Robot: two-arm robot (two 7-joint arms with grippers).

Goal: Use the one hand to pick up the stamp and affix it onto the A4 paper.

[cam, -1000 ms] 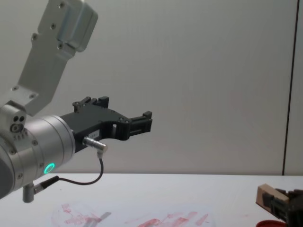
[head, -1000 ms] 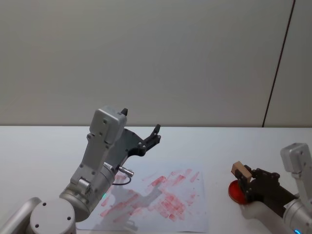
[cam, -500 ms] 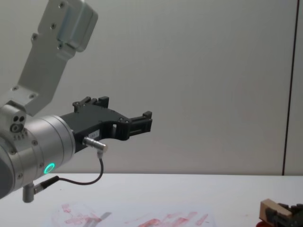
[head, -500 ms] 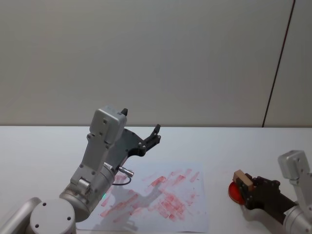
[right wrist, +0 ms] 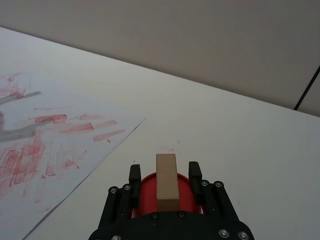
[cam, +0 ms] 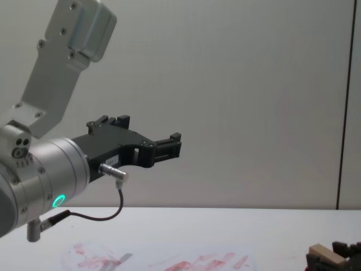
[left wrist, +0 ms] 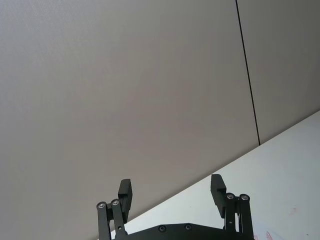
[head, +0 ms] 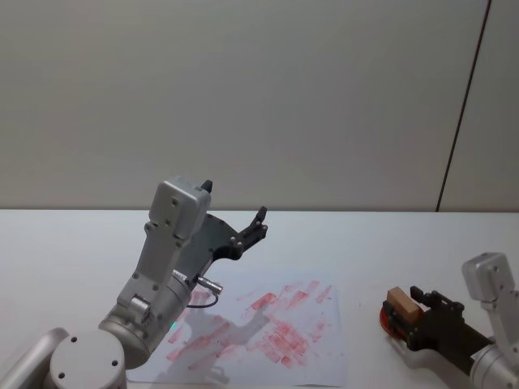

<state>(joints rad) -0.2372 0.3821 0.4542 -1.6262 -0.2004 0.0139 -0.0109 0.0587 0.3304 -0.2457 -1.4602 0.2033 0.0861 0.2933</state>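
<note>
1. The left gripper point(head: 258, 220) hung parked in the air above the far left part of the paper point(head: 324, 356), its jaws wide apart with nothing between them, as the left wrist view showed.
2. The paper lay flat on the white bench point(head: 365, 243), already smeared with many red ink blotches from corner to corner.
3. To the right of the paper, and apart from its edge, the red ink pad point(right wrist: 150, 187) sat on the bench.
4. The stamp point(head: 401, 302) stood on that pad, upright between the jaws of the right gripper point(right wrist: 165, 176).
5. In the right wrist view a gap showed on each side of the wooden block, so the jaws looked slightly open and not pressing it; they no longer held it.
6. Judged from this, the task sat at the put-back stage: the stamp was not over the paper.
7. Left to do: draw the open right gripper back from the stamp on the pad.
</note>
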